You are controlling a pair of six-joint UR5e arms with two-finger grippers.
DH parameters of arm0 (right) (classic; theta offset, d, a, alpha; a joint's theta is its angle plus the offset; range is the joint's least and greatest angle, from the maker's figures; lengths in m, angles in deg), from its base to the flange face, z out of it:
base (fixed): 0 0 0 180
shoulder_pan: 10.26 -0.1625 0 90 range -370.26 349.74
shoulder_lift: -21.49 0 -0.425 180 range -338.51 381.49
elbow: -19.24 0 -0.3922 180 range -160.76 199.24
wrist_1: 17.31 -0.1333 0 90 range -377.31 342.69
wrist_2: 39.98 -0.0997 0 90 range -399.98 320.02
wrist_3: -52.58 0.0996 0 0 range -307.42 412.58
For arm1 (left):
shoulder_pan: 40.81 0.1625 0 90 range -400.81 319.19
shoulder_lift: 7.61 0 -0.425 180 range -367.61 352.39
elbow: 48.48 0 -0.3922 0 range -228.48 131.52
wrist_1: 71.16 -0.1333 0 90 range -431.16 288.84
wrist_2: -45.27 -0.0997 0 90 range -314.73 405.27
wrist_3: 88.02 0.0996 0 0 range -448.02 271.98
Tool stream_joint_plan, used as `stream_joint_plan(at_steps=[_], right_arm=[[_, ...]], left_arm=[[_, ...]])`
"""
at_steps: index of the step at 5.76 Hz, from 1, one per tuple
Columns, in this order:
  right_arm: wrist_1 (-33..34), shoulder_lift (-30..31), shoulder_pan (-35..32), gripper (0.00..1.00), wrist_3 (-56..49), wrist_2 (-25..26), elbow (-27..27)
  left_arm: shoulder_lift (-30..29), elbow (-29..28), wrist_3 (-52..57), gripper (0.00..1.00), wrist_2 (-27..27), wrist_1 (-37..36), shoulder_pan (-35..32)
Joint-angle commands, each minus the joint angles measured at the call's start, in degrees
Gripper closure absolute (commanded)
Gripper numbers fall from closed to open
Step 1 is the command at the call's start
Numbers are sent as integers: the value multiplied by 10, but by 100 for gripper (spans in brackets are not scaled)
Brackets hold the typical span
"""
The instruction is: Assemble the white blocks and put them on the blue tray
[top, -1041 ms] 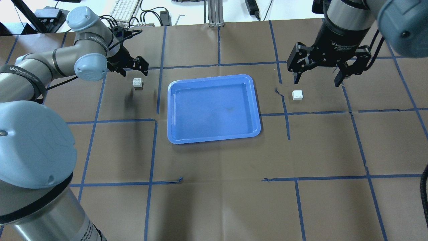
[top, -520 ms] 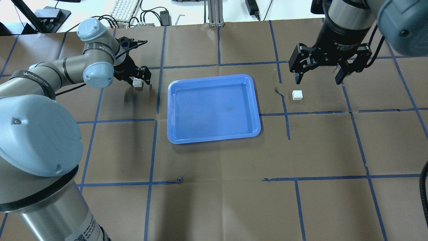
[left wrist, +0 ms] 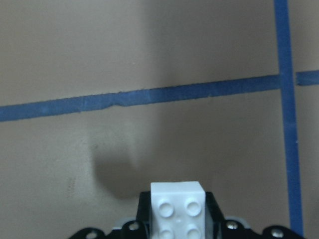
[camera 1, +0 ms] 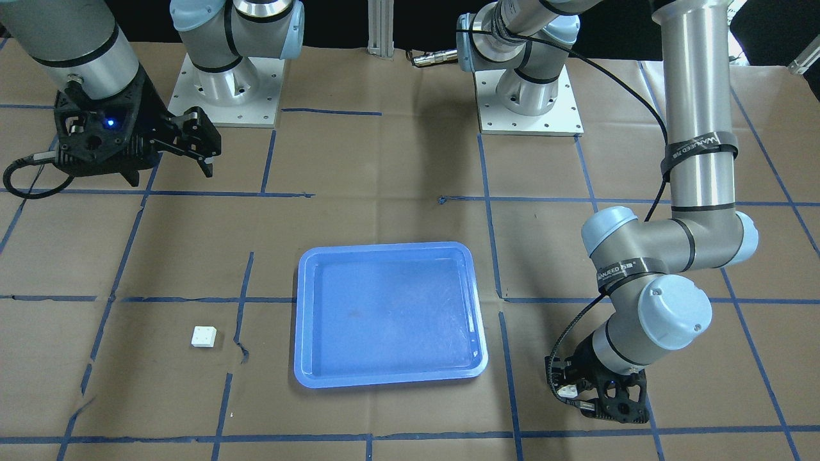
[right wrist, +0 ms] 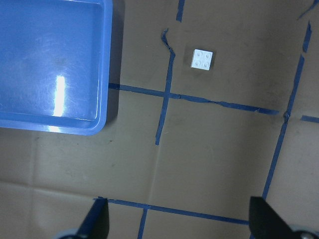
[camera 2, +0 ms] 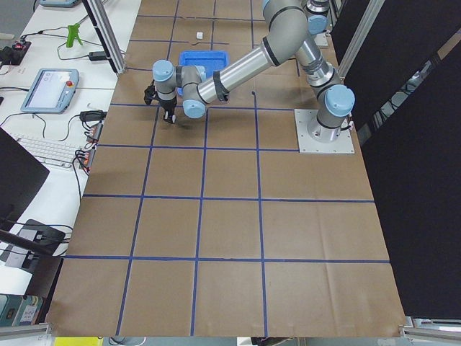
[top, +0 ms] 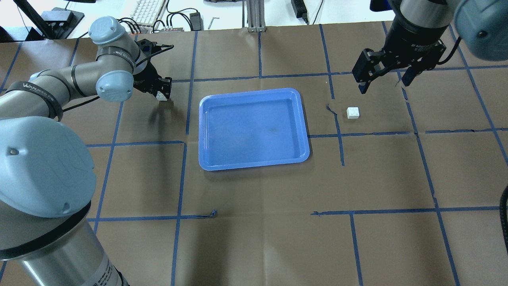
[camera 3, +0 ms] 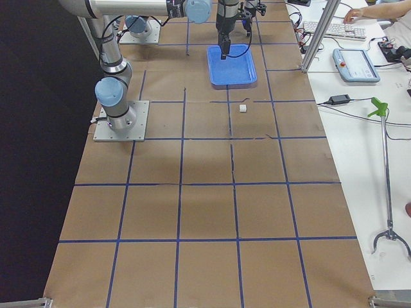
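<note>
White block (left wrist: 177, 209) clamped between left jaws; arm band (camera 1: 699, 147) reads WANJEED.

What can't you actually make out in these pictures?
Held white block: the left wrist view's bottom edge cuts off a sliver of it; overhead, the left tool covers most of it.
Loose white block: too small in the exterior right view to show studs.
Right tool: its wrist view's bottom edge leaves only fingertips.
</note>
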Motion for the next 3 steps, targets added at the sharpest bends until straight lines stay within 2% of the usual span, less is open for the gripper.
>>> stream_joint_plan(at_steps=[1,2,3], right_arm=[[16,-23,30,0,-174,-2,0],[59,-44,34,0,-279,-2,0],[85,-63,42,0,-398,-2,-1]], left_arm=[[55,5,80,94,-15,8,-71],[84,12,150,94,-17,8,-143],[85,30,214,99,-17,8,-187]])
